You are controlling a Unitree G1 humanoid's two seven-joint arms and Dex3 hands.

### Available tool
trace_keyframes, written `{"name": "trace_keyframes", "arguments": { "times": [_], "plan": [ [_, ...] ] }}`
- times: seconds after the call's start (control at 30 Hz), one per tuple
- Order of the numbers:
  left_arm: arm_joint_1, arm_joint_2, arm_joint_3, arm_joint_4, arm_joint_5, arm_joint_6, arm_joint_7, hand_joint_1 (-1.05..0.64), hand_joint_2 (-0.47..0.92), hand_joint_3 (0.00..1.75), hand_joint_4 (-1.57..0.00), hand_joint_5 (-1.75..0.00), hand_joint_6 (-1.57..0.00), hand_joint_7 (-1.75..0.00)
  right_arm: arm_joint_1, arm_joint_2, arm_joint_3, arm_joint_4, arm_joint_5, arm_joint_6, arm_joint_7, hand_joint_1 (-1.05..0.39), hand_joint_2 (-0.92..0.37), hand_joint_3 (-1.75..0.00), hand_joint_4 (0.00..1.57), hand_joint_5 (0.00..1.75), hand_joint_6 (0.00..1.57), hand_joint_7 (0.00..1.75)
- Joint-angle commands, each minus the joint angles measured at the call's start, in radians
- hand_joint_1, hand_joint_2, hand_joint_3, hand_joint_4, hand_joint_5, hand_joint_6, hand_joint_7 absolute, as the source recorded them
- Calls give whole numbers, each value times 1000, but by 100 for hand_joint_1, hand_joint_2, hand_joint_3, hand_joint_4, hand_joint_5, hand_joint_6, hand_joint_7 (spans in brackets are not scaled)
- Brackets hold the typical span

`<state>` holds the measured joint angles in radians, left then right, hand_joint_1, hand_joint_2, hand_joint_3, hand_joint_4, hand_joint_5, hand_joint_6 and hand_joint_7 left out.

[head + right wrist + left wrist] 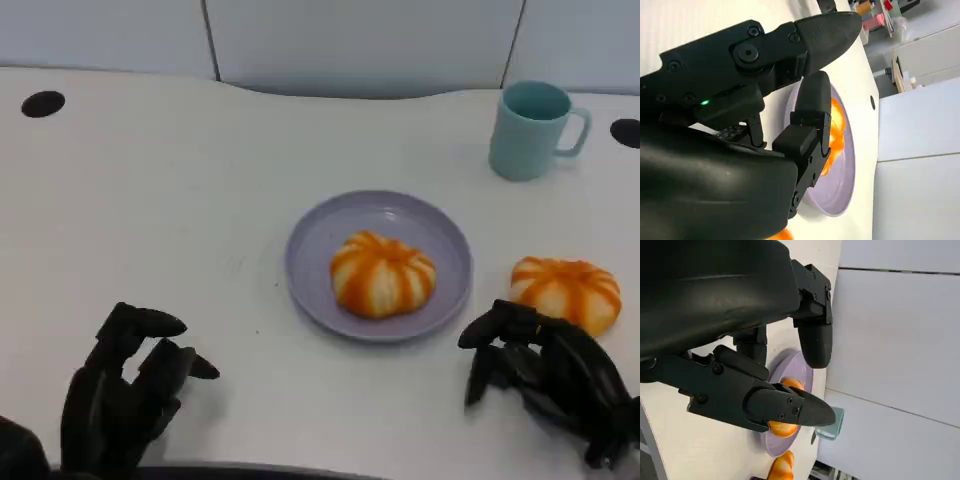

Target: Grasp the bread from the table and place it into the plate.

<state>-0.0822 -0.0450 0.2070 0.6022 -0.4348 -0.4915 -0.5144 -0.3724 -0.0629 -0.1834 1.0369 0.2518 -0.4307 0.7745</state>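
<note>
One orange-striped bread (566, 291) lies on the table (200, 200), right of the lavender plate (310, 270) already holding another bun (383, 274). The right hand (545, 375) hovers just beside it, fingers apart, empty. The left hand (125, 390) is likewise empty. A careless closing could nudge the bread away, or toward the mug (532, 130).

Left hand (125, 395) and right hand (550, 375) both empty, fingers loosely curled and apart
</note>
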Motion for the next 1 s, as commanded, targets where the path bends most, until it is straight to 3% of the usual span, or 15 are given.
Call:
{"name": "trace_keyframes", "arguments": {
  "times": [0.03, 1.0],
  "plan": [
    [-18, 5, 20, 15, -3, -12, -11, -71, 92, 19, -39, -175, -16, -175, 14, -18, -10, 25, 0, 15, -2, -57, -92, -13, 61, 163, 72, 108],
    [-24, -3, 64, 30, -24, 1, -60, -76, 92, 17, -43, -175, -21, -171, 5, -8, -22, 66, -4, -35, 15, -56, -92, -14, 62, 159, 70, 108]
  ]
}}
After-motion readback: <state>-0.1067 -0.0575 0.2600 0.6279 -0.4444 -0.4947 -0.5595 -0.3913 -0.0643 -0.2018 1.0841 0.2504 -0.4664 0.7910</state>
